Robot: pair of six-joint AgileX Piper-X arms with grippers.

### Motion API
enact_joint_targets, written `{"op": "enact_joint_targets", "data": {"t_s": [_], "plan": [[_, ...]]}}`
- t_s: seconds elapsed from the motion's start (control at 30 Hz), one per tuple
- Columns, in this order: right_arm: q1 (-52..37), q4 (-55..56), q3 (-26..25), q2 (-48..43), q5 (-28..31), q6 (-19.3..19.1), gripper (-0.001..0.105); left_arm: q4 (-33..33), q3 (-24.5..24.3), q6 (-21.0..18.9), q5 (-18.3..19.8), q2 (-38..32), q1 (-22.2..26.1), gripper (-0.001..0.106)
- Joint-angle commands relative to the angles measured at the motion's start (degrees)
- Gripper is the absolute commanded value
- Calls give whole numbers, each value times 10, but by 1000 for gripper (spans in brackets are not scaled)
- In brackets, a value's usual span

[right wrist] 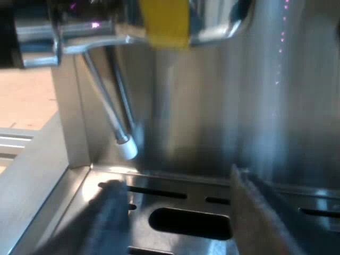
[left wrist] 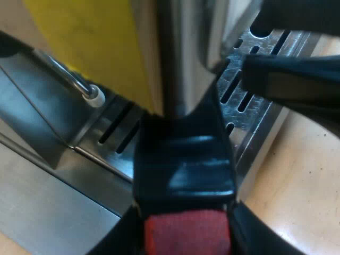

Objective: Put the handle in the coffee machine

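Note:
The holder's dark handle point(left wrist: 183, 170) lies close before me, its red end point(left wrist: 186, 234) nearest. My left gripper point(left wrist: 183, 215) is shut on it, one finger on each side of the handle. Past the grip, a grey metal neck point(left wrist: 170, 58) runs up toward the espresso machine's front, over the slotted drip tray point(left wrist: 249, 106). My right gripper point(right wrist: 175, 223) hangs open just above the drip tray point(right wrist: 175, 194), facing the machine's steel front panel point(right wrist: 239, 106), with nothing between its fingers. One of its black fingers point(left wrist: 292, 79) shows over the tray beside the handle.
The steam wand with its white tip point(left wrist: 94, 96) point(right wrist: 126, 146) slants down toward the tray near the machine's side wall. A yellow label point(left wrist: 90, 42) point(right wrist: 164, 21) sits on the machine above. Wooden tabletop point(left wrist: 303, 186) borders the tray.

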Motion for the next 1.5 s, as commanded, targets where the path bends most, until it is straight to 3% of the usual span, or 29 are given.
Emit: {"op": "enact_joint_targets", "data": {"t_s": [0.03, 0.27, 0.7, 1.1, 1.27, 1.5], "plan": [[-3, -49, -3, 15, 4, -9, 36, -6, -17, 4, 64, -22, 0, 0], [-22, -144, -23, 63, 17, -27, 36, -2, -17, 6, 64, -22, 0, 0], [-45, -152, -118, 120, 47, -34, 36, 18, -17, 7, 64, -22, 0, 0], [-67, -168, -145, 120, 13, -66, 36, 19, -17, 7, 64, -22, 0, 0], [-62, -221, -145, 120, 14, -106, 36, 19, -17, 7, 64, -22, 0, 0], [-53, -246, -145, 120, 18, -110, 36, 19, -17, 7, 64, -22, 0, 0]]}}
